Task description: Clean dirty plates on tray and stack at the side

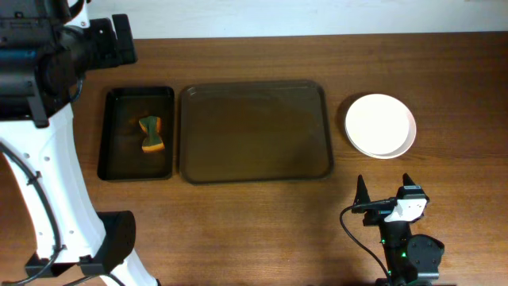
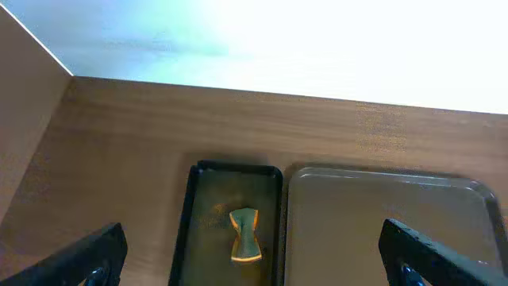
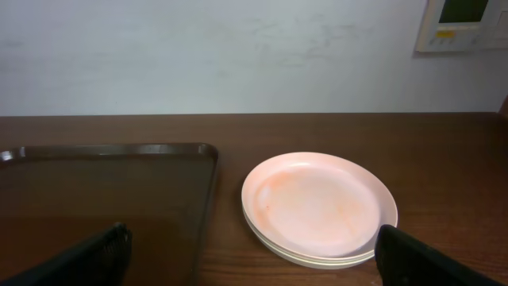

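Note:
The plates (image 1: pixel 380 125) sit in a stack on the table to the right of the brown tray (image 1: pixel 254 133). In the right wrist view the stack (image 3: pixel 317 205) shows faint orange tint on its top plate, beside the tray's right rim (image 3: pixel 208 191). The tray holds nothing. My right gripper (image 1: pixel 386 191) is open and empty near the front edge, below the stack; its fingers spread wide in the right wrist view (image 3: pixel 254 258). My left gripper (image 2: pixel 254 258) is open and empty, high above the black tray; the left arm's head is at the upper left overhead.
A smaller black tray (image 1: pixel 136 133) lies left of the brown tray, with an orange and green sponge (image 1: pixel 151 133) in it, also seen in the left wrist view (image 2: pixel 245 235). The left arm's white body (image 1: pixel 48 183) covers the table's left side.

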`<state>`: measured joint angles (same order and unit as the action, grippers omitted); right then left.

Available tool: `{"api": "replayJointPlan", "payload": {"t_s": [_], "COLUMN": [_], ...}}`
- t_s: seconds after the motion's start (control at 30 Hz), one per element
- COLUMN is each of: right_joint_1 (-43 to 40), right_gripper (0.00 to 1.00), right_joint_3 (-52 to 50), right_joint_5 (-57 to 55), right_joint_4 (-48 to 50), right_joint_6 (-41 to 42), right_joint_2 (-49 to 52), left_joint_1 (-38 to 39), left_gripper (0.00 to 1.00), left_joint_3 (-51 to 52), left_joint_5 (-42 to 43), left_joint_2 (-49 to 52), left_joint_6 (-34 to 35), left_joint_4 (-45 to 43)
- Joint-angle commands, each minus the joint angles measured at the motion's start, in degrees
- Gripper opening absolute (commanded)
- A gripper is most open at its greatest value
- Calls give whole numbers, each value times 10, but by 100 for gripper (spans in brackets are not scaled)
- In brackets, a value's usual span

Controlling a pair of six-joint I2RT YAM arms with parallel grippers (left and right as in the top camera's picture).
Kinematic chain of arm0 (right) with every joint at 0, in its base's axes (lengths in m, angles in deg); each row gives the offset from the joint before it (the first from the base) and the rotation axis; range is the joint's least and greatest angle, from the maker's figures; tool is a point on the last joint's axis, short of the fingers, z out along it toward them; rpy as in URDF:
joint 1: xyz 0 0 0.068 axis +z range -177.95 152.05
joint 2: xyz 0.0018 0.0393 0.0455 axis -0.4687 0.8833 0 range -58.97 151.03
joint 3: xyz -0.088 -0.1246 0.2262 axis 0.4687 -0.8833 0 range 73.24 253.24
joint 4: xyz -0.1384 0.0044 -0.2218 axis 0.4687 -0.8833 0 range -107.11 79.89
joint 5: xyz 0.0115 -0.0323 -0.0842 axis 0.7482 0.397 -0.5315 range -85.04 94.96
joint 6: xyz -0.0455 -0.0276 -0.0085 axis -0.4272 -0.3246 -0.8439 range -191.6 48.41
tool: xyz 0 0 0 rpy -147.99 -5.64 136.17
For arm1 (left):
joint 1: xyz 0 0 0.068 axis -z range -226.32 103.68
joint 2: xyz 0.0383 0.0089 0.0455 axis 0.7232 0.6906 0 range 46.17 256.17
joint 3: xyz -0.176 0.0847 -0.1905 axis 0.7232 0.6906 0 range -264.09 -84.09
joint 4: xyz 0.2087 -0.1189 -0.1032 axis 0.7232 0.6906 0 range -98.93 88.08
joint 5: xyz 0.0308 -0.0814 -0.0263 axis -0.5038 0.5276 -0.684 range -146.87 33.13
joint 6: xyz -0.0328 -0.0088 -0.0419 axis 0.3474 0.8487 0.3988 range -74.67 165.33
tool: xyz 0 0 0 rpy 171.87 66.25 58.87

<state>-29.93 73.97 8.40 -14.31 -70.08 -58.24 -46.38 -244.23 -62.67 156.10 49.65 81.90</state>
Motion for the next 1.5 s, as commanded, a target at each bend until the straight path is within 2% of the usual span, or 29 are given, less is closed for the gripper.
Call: {"api": "replayJointPlan", "payload": {"t_s": [0.0,0.13,0.3,0.4,0.5,0.53,0.67,0.7,0.77,0.83,0.9,1.17,1.47], "right_joint_1": [5,5,5,5,5,5,5,5,5,5,5,5,5], "right_gripper": [98,98,98,98,98,98,98,98,98,98,98,98,98], "right_joint_3": [-4,-4,-4,-4,-4,-4,-4,-4,-4,-4,-4,-4,-4], "right_joint_5": [-7,-7,-7,-7,-7,-7,-7,-7,-7,-7,-7,-7,-7], "right_joint_4": [-1,-1,-1,-1,-1,-1,-1,-1,-1,-1,-1,-1,-1], "right_joint_6": [5,5,5,5,5,5,5,5,5,5,5,5,5], "right_joint_2": [-5,-5,-5,-5,-5,-5,-5,-5,-5,-5,-5,-5,-5], "left_joint_1": [8,34,31,10,5,5,5,5,5,5,1,-31,-31], "left_gripper": [100,100,100,100,100,100,100,100,100,100,100,100,100], "left_joint_3": [-1,-1,-1,35,388,546,1016,1170,1324,1447,1491,1597,1596], "left_joint_5": [6,3,-2,-33,4,27,31,31,30,7,-2,0,9], "left_joint_2": [-6,-12,-13,-46,-204,-278,-524,-615,-732,-881,-949,-1091,-1096], "left_joint_6": [0,0,-1,-1,-1,-1,-1,-1,-1,-1,-1,-1,-13], "left_joint_4": [-10,-37,59,17,-260,-354,-613,-701,-803,-864,-865,-888,-866]}}
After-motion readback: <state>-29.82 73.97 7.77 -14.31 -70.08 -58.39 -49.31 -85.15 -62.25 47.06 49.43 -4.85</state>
